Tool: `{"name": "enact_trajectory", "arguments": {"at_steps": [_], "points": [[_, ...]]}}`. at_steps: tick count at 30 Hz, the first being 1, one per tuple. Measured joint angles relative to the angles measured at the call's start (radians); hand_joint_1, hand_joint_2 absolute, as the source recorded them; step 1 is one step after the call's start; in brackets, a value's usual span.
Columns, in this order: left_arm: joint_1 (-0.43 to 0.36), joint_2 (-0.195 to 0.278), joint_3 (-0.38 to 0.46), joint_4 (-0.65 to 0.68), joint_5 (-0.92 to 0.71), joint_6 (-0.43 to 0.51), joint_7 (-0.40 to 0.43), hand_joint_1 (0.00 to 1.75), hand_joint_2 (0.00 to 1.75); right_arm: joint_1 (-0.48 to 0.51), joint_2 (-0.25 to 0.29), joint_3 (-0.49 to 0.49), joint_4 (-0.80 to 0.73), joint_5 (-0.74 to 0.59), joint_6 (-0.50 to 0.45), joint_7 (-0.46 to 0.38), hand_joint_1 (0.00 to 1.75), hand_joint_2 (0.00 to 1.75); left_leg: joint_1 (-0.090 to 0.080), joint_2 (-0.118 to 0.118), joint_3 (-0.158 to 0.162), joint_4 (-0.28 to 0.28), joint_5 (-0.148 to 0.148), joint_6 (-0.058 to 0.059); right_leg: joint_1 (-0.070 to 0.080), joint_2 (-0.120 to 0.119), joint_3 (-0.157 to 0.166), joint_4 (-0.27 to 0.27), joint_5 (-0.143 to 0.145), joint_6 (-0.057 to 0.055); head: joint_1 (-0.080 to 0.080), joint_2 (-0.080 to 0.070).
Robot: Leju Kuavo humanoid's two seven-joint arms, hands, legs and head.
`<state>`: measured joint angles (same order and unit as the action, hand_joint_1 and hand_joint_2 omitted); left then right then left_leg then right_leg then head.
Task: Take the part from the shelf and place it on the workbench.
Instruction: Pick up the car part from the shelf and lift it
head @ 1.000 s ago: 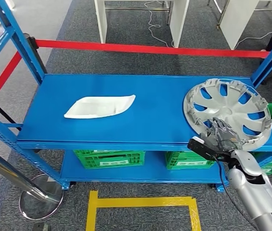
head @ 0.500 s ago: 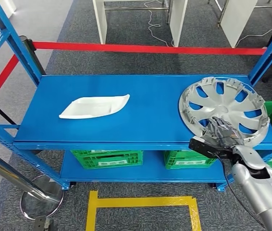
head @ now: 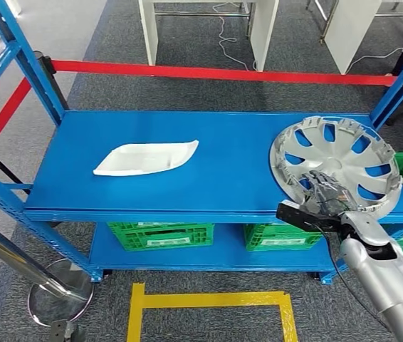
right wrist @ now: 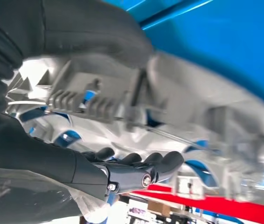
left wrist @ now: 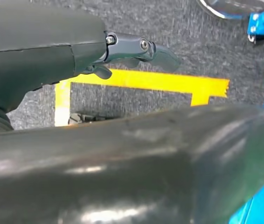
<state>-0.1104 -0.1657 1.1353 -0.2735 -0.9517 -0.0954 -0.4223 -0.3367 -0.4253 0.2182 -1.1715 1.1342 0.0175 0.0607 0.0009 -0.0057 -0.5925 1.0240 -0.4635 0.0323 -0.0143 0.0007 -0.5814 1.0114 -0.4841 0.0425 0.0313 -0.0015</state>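
At the near rim of the silver spoked plastic wheel cover (head: 336,165), the right hand (head: 325,196) has yet to lift it off the blue metal shelf (head: 231,171); fingers straight, not closed on the rim.

Head camera looks down on the shelf (head: 189,178); wrist cameras sit close.

White labels sit on the green crates (head: 161,234) under the shelf; their print is too small to read.
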Motion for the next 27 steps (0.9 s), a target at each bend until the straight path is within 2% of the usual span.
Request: {"name": "enact_trajectory", "arguments": {"at_steps": [2,4,5,6,7,9,10,11,12,14,16,18,20,21,22,23,25,26,27], "points": [[-0.002,0.000,0.000,0.000,0.001,0.000,0.000,0.00,0.00,-0.006,-0.007,0.009,0.003,0.018,0.002,0.014,0.00,1.75,0.004,0.001,0.001,-0.007,0.005,0.011,-0.001,0.000,-0.031,0.063,-0.040,0.008,0.002,0.000],[-0.002,0.001,0.000,0.000,0.002,0.001,0.000,0.00,0.00,-0.011,-0.011,0.016,0.012,0.037,0.005,0.028,0.00,1.75,0.003,0.001,0.000,-0.007,0.005,0.015,-0.001,0.000,-0.091,0.193,-0.099,0.013,0.004,0.000],[-0.002,0.000,0.000,0.000,0.003,0.001,0.001,0.00,0.00,-0.012,-0.011,0.018,0.018,0.043,0.006,0.033,0.00,1.75,0.003,0.001,0.000,-0.006,0.005,0.015,-0.001,0.000,-0.118,0.251,-0.118,0.015,0.004,0.000],[-0.001,0.000,0.000,0.000,0.003,0.001,0.001,0.00,0.00,-0.014,-0.011,0.021,0.024,0.046,0.008,0.035,0.00,1.75,0.002,0.001,0.000,-0.006,0.005,0.015,-0.001,0.000,-0.131,0.277,-0.119,0.017,0.004,0.000],[-0.001,0.000,0.000,0.000,0.003,0.001,0.002,0.00,0.00,-0.016,-0.012,0.024,0.029,0.047,0.010,0.036,0.00,1.75,0.003,0.001,0.001,-0.005,0.005,0.015,-0.002,0.000,-0.125,0.262,-0.100,0.018,0.004,0.000],[-0.002,-0.001,-0.001,0.000,0.003,0.001,0.003,0.00,0.00,-0.026,-0.013,0.030,0.036,0.047,0.012,0.038,0.00,1.75,0.003,0.001,0.004,-0.004,0.003,0.012,-0.004,-0.002,-0.063,0.133,-0.030,0.016,0.004,0.000],[-0.002,-0.001,-0.001,0.000,0.004,0.001,0.003,0.00,0.00,-0.030,-0.013,0.032,0.038,0.047,0.012,0.038,0.00,1.75,0.001,0.001,0.004,-0.003,0.002,0.009,-0.003,-0.002,-0.027,0.065,-0.007,0.015,0.004,0.000],[-0.002,-0.001,-0.001,0.000,0.006,0.001,0.004,0.00,0.00,-0.034,-0.014,0.033,0.040,0.047,0.012,0.039,0.00,1.75,0.000,0.000,0.003,-0.002,0.001,0.005,-0.002,-0.002,-0.002,0.018,0.004,0.011,0.003,0.000],[-0.002,-0.001,-0.001,0.000,0.007,0.002,0.004,0.00,0.00,-0.036,-0.015,0.035,0.042,0.046,0.012,0.039,0.00,1.75,-0.002,0.000,0.002,-0.001,0.002,0.001,-0.001,-0.001,0.010,-0.005,0.004,0.008,0.002,0.000],[-0.001,0.000,-0.001,0.000,0.011,0.003,0.005,0.00,0.00,-0.039,-0.015,0.039,0.045,0.046,0.012,0.039,0.00,1.75,-0.002,0.000,0.001,-0.002,0.005,-0.008,0.001,0.001,0.014,-0.009,0.005,-0.003,0.001,0.000],[-0.001,0.001,-0.001,0.000,0.013,0.004,0.006,0.00,0.00,-0.043,-0.015,0.042,0.047,0.046,0.012,0.039,0.00,1.75,0.000,0.000,-0.004,0.015,-0.010,-0.019,-0.002,0.000,0.017,-0.013,0.008,-0.015,-0.001,0.000],[-0.001,0.002,-0.001,0.000,0.014,0.005,0.006,0.00,0.00,-0.047,-0.015,0.044,0.049,0.046,0.012,0.038,0.00,1.75,0.002,0.001,-0.040,0.103,-0.063,-0.029,-0.004,-0.003,0.020,-0.016,0.010,-0.026,-0.004,0.000],[0.001,0.001,-0.001,0.000,0.014,0.005,0.006,0.00,0.00,-0.048,-0.015,0.046,0.053,0.046,0.013,0.038,0.00,1.75,0.004,0.001,-0.098,0.235,-0.122,-0.034,-0.004,-0.005,0.020,-0.016,0.009,-0.030,-0.006,0.000],[0.003,0.001,-0.001,0.000,0.015,0.005,0.006,0.00,0.00,-0.048,-0.015,0.047,0.055,0.046,0.013,0.039,0.00,1.75,0.005,0.001,-0.115,0.275,-0.131,-0.035,-0.004,-0.005,0.020,-0.016,0.009,-0.030,-0.006,0.000],[0.004,0.001,-0.001,0.000,0.015,0.005,0.006,0.00,0.00,-0.047,-0.015,0.048,0.057,0.046,0.013,0.039,0.00,1.75,0.005,0.001,-0.116,0.278,-0.121,-0.034,-0.004,-0.005,0.021,-0.016,0.009,-0.030,-0.006,0.000],[0.004,0.002,-0.001,0.000,0.015,0.006,0.006,0.00,0.00,-0.048,-0.015,0.049,0.059,0.046,0.013,0.039,0.00,1.75,0.006,0.001,-0.097,0.242,-0.093,-0.033,-0.004,-0.004,0.022,-0.015,0.009,-0.030,-0.006,0.000],[0.004,0.003,-0.001,0.000,0.015,0.008,0.006,0.00,0.00,-0.048,-0.015,0.050,0.061,0.046,0.013,0.041,0.00,1.75,0.007,0.001,-0.032,0.109,-0.029,-0.029,-0.003,-0.004,0.024,-0.014,0.007,-0.026,-0.006,0.000],[0.003,0.004,-0.001,0.000,0.015,0.008,0.006,0.00,0.00,-0.049,-0.015,0.050,0.063,0.045,0.013,0.042,0.00,1.75,0.008,0.000,-0.006,0.053,-0.012,-0.027,-0.001,-0.003,0.023,-0.012,0.006,-0.022,-0.005,0.000],[0.003,0.004,-0.001,0.000,0.015,0.009,0.006,0.00,0.00,-0.050,-0.015,0.050,0.064,0.042,0.014,0.041,0.00,1.75,0.007,0.000,0.008,0.020,-0.007,-0.025,0.001,-0.002,0.021,-0.011,0.007,-0.017,-0.005,0.000]]}}
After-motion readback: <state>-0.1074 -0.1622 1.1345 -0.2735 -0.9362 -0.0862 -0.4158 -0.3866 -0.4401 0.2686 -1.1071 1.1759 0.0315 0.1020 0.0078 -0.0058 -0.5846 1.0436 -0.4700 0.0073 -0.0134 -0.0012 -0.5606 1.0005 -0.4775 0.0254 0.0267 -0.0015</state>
